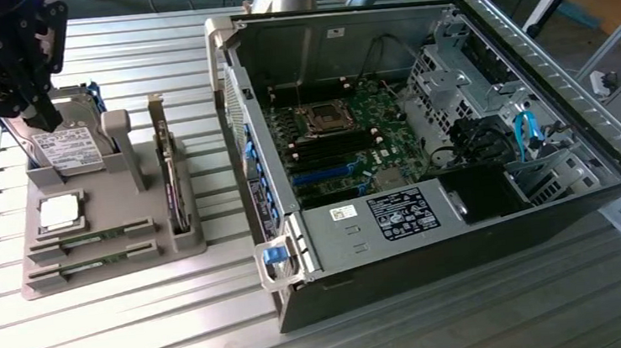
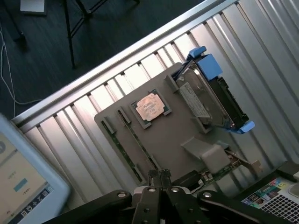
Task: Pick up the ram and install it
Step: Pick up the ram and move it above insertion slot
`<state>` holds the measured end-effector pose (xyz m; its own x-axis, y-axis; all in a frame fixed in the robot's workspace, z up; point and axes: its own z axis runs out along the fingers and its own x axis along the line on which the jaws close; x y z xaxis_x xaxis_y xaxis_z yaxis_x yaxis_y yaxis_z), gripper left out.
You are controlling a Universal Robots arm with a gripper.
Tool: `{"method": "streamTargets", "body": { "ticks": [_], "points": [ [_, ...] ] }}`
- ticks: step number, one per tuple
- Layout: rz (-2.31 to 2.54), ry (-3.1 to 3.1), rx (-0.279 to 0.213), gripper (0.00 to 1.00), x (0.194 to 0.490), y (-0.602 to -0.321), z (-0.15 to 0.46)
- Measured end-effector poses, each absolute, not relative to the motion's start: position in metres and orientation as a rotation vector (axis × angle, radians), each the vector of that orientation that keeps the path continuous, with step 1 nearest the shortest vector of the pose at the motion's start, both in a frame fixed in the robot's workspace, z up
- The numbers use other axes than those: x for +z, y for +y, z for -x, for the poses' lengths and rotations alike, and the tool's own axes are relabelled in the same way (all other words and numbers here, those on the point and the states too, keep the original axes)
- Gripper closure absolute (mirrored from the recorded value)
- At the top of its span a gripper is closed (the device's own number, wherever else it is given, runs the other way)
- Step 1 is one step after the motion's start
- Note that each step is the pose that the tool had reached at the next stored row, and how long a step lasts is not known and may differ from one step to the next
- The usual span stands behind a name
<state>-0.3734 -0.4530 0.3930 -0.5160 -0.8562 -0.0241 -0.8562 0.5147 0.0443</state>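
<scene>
Wrist view: 2 ram sticks point(image 2: 122, 151) on tray point(image 2: 182, 128), 1 processor point(image 2: 150, 107); tool point(image 2: 160, 174) pressed together.

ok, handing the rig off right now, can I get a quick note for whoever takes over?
Pincer: shut, holding nothing, hovering above the gray parts tray near the hard drive.
Ram: lying in its tray slot beside the processor, not gripped.
PC case: open, motherboard exposed.
Done: nothing visible yet.
Left: the ram's pickup and install, both.
</scene>
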Motion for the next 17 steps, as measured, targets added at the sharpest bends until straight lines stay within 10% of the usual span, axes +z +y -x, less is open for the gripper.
{"method": "streamTargets", "body": {
  "ticks": [17],
  "points": [
    [-1.903, -2.488, -0.078, 0.89, 0.3930, -0.4531, 0.3734]
  ]
}}
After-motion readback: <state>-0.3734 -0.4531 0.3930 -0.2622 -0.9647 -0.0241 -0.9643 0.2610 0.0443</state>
